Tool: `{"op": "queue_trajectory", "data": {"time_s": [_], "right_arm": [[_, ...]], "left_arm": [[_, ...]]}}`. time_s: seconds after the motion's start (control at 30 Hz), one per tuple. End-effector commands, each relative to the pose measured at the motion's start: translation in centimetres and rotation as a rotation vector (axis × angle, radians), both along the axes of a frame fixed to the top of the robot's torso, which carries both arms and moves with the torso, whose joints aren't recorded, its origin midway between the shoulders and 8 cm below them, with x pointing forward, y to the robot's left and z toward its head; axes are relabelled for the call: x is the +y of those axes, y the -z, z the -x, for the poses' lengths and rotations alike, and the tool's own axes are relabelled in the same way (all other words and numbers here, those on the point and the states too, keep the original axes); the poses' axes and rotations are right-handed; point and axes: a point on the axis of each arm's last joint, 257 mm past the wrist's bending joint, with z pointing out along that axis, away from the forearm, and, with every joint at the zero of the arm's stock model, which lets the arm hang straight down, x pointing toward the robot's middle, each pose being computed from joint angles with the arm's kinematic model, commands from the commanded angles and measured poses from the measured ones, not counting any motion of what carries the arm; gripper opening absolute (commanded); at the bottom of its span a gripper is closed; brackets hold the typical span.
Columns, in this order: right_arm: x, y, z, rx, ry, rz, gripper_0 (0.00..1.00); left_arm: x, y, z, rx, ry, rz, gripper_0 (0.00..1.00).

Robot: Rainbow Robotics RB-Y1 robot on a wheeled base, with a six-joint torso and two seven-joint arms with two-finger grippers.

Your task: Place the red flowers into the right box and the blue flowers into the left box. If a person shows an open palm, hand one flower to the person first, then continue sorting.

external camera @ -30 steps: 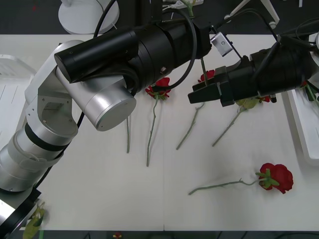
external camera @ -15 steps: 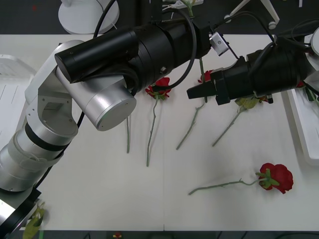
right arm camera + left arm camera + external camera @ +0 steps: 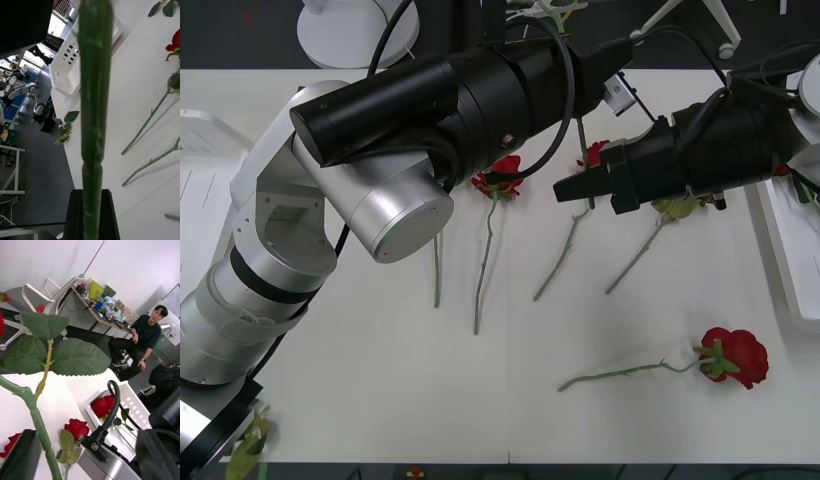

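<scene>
1. White table (image 3: 380,400) under both arms; dark floor and a white chair base beyond its far edge.
2. Your right gripper (image 3: 570,189) has black fingers (image 3: 73,213) pinching a green stem (image 3: 93,112), hovering mid-table over the red flowers (image 3: 733,357).
3. Your left gripper (image 3: 86,457): fingers (image 3: 18,455) spread at the corners, with a leafy rose stem (image 3: 37,420) between them; contact isn't clear. It is raised at the far table edge.
4. Front view count: one full rose near right, three partly hidden blooms under the arms, four bare-looking stems running toward you.
5. Left wrist view adds the right box (image 3: 131,405) holding a red bloom, and a seated person (image 3: 140,339) in dark clothing behind.
6. Right wrist view adds the left box (image 3: 65,71) at the table edge.
</scene>
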Motion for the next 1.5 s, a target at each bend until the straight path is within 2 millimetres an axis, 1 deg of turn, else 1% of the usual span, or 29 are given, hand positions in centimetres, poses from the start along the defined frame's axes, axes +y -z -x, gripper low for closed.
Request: {"op": "queue_trajectory", "data": {"time_s": [0.03,0.13,0.27,0.3,0.37,0.43,0.47,0.5,0.53,0.6,0.63,0.67,0.7,0.73,0.77,0.8,0.83,0.9,0.93,1.0,1.07,1.13,1.17,1.2,1.3,1.33,1.37,1.5], "right_arm": [[0.6,-1.5,0.1,-0.04,-0.023,0.041,0.0],[-0.7,-1.0,-0.2,-0.028,-0.01,0.079,0.0],[-4.0,0.5,-1.1,-0.028,0.017,0.194,0.0],[-4.5,0.6,-1.3,-0.031,0.023,0.208,0.0],[-6.6,1.5,-1.8,-0.014,0.051,0.273,0.0],[-9.1,2.1,-2.3,-0.01,0.077,0.348,0.0],[-10.2,2.3,-2.5,-0.009,0.09,0.377,0.0],[-12.0,2.5,-2.8,-0.002,0.111,0.422,0.0],[-13.0,2.6,-3.0,0.003,0.125,0.448,0.0],[-17.1,3.1,-3.7,0.025,0.184,0.53,0.0],[-18.3,3.2,-3.9,0.036,0.206,0.546,0.0],[-20.5,3.3,-4.3,0.047,0.245,0.582,0.0],[-22.2,3.4,-4.4,0.056,0.271,0.614,0.0],[-24.3,3.4,-4.7,0.057,0.308,0.649,0.0],[-26.7,3.4,-4.9,0.055,0.344,0.697,0.0],[-28.8,3.3,-4.8,0.064,0.37,0.738,0.0],[-30.1,3.2,-4.6,0.08,0.393,0.759,0.0],[-33.9,2.4,-4.0,0.114,0.468,0.81,0.0],[-35.0,2.2,-4.0,0.115,0.489,0.828,0.0],[-38.0,1.7,-3.6,0.122,0.537,0.878,0.0],[-41.3,1.3,-3.0,0.14,0.594,0.929,0.0],[-44.2,1.0,-2.5,0.16,0.651,0.971,0.0],[-45.3,1.2,-2.3,0.167,0.671,0.988,0.0],[-47.1,1.3,-2.0,0.181,0.706,1.015,0.0],[-50.4,1.8,-1.7,0.196,0.771,1.072,0.0],[-51.6,1.8,-1.7,0.191,0.793,1.099,0.0],[-53.0,2.1,-1.6,0.187,0.818,1.13,0.0],[-57.2,2.9,-1.4,0.157,0.901,1.174,0.0]], "left_arm": [[-2.3,-3.9,2.3,-0.088,0.062,0.026,1.0],[-2.3,-3.9,2.3,-0.088,0.062,0.026,1.0],[-2.3,-3.9,2.3,-0.088,0.062,0.026,1.0],[-2.3,-3.9,2.3,-0.088,0.062,0.026,1.0],[-1.9,-3.4,1.9,-0.075,0.051,0.032,1.0],[-1.0,-4.3,1.6,-0.077,0.038,0.05,1.0],[-0.7,-4.1,1.5,-0.062,0.034,0.043,1.0],[0.0,-4.4,1.5,-0.042,0.029,0.042,1.0],[0.5,-4.5,1.5,-0.028,0.024,0.036,1.0],[2.5,-4.1,1.7,0.045,0.005,0.003,1.0],[2.9,-4.1,1.9,0.06,0.003,-0.006,1.0],[3.9,-3.7,2.0,0.1,-0.004,-0.021,1.0],[4.4,-3.3,2.1,0.129,-0.004,-0.032,1.0],[4.9,-2.8,2.1,0.158,-0.007,-0.045,1.0],[5.9,-1.8,2.0,0.205,-0.016,-0.065,1.0],[6.8,-1.0,1.9,0.243,-0.026,-0.083,1.0],[7.6,-0.2,1.8,0.27,-0.039,-0.098,1.0],[9.6,2.4,1.3,0.334,-0.079,-0.152,1.0],[10.1,2.9,1.2,0.347,-0.091,-0.163,1.0],[11.7,5.1,0.9,0.394,-0.126,-0.199,1.0],[13.6,7.6,0.1,0.446,-0.17,-0.241,1.0],[15.3,9.5,-1.0,0.488,-0.212,-0.278,1.0],[15.9,10.3,-1.5,0.505,-0.225,-0.291,1.0],[16.7,11.4,-2.1,0.515,-0.24,-0.318,1.0],[18.4,13.8,-3.7,0.539,-0.268,-0.373,1.0],[18.9,14.5,-4.3,0.542,-0.276,-0.385,1.0],[19.4,15.5,-5.0,0.549,-0.283,-0.409,1.0],[21.3,18.5,-6.9,0.577,-0.328,-0.502,1.0]]}}
